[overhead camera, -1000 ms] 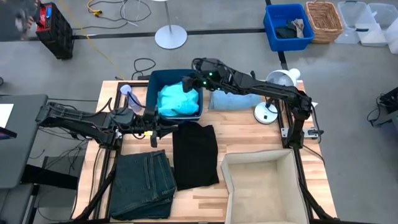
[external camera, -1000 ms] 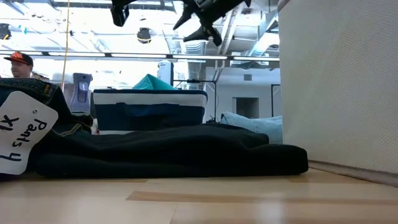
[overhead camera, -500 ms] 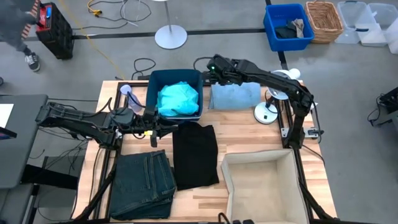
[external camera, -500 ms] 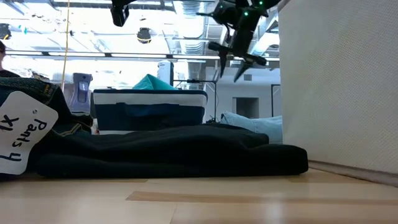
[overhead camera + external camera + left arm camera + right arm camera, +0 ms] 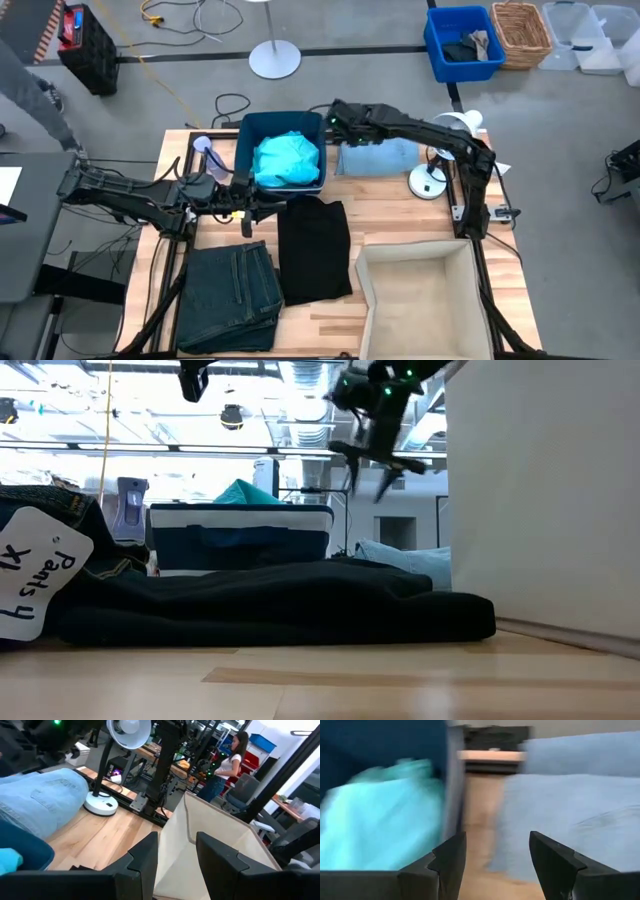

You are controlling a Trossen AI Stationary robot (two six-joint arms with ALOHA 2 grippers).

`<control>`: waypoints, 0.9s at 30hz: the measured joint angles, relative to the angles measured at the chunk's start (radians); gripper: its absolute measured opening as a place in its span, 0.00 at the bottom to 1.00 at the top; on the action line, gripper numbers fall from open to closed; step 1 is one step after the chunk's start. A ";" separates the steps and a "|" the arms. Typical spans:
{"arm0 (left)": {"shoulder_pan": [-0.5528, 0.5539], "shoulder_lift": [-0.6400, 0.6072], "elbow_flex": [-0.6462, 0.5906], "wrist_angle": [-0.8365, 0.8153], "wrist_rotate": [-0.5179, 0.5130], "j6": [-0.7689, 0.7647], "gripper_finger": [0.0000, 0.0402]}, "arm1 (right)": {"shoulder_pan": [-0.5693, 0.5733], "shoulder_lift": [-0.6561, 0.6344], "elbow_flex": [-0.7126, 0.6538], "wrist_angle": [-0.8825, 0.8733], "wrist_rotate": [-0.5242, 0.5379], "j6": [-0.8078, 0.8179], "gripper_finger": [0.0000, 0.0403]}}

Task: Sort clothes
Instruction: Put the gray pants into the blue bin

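teal-green top (image 5: 287, 160) in dark blue bin (image 5: 244, 150) | denim piece (image 5: 385, 157), black shirt (image 5: 313, 248), jeans (image 5: 231, 295) unsorted | right gripper (image 5: 338, 118) agape, empty | left gripper (image 5: 268, 208) parted, idle

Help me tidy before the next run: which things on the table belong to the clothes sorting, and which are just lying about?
Job:
teal-green top in the dark blue bin
light blue denim piece
black shirt
dark jeans
beige fabric box
right hand, open, above the table

Lying about:
white desk lamp
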 joint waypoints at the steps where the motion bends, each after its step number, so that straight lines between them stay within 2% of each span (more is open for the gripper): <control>1: 0.000 0.000 0.000 -0.001 0.003 0.000 0.32 | 0.013 0.001 0.001 0.032 0.000 0.000 0.58; 3: 0.000 0.000 0.000 -0.001 0.009 0.000 0.32 | 0.040 0.008 0.001 0.059 0.017 0.003 0.58; 8: 0.000 0.000 0.000 0.001 0.014 0.000 0.32 | 0.074 0.039 0.001 0.083 0.163 0.051 0.58; 16: 0.000 0.000 0.000 -0.002 0.039 -0.005 0.32 | 0.075 0.129 0.000 -0.125 0.190 0.210 0.58; 25: 0.000 -0.002 0.000 -0.002 0.144 -0.019 0.32 | 0.077 0.201 0.000 -0.120 0.218 0.312 0.58; 27: 0.000 -0.002 0.000 -0.002 0.158 -0.024 0.32 | 0.076 0.200 0.000 -0.121 0.253 0.326 0.58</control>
